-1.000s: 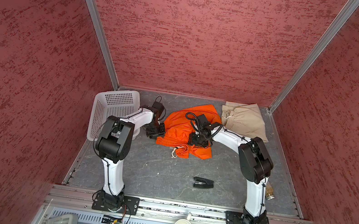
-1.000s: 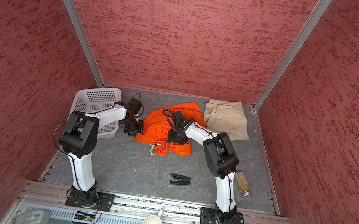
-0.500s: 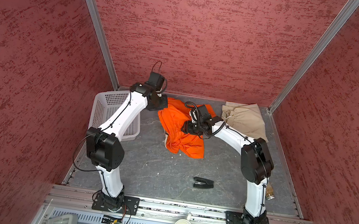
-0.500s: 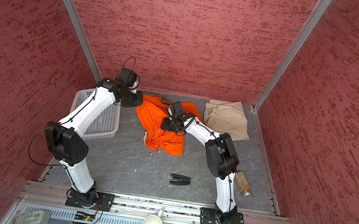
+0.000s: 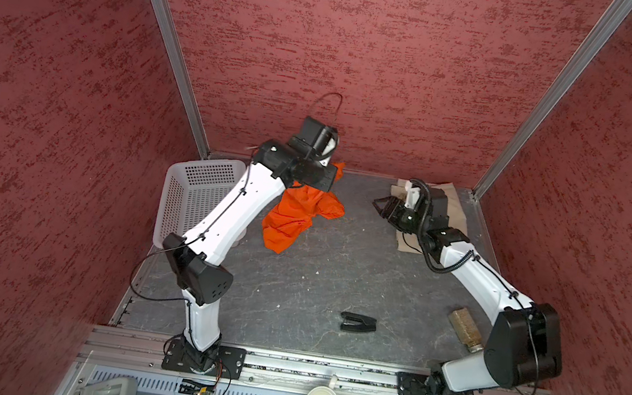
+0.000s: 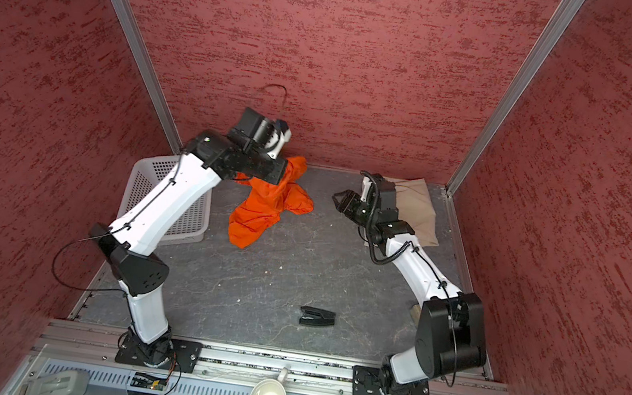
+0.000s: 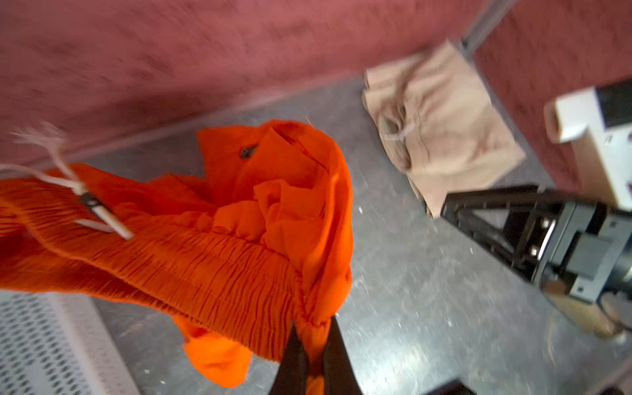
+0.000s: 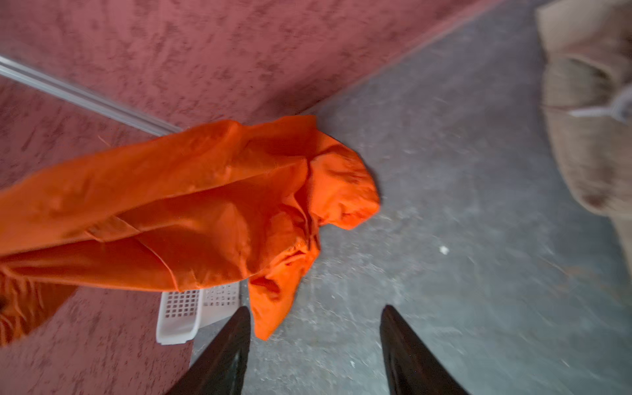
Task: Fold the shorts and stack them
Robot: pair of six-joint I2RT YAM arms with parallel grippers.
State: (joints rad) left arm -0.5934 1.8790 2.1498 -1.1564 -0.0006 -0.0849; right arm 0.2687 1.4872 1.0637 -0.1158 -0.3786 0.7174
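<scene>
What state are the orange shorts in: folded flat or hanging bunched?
Hanging bunched, not folded. The left pincer grips the orange shorts by the gathered waistband; the legs droop crumpled.

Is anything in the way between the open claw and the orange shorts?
No. Only bare table lies between the right claw and the orange shorts, which the left claw holds up by the waistband. The basket sits beyond the shorts, not in the path.
</scene>
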